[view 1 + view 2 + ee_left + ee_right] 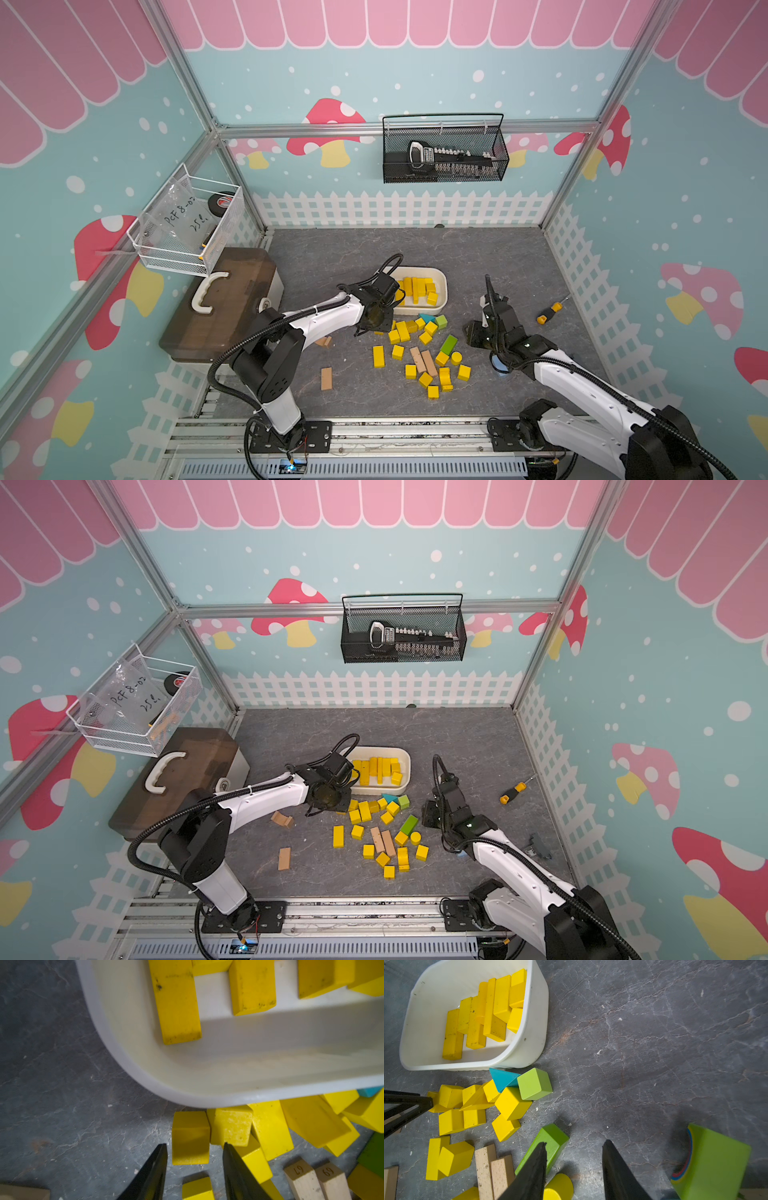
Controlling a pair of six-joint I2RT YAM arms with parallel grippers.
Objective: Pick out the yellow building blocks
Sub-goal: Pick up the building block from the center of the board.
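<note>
- Clearly, left gripper (195,1144): jaws apart, empty, just short of a yellow cube (190,1138) beside the white tub (145,1078).
- Yellow building blocks (402,331): some in the tub, others scattered on the table (498,270); likely light, rigid, slick, so pinch flat opposite faces.
- Right gripper (575,1141): jaws apart, empty.
</note>
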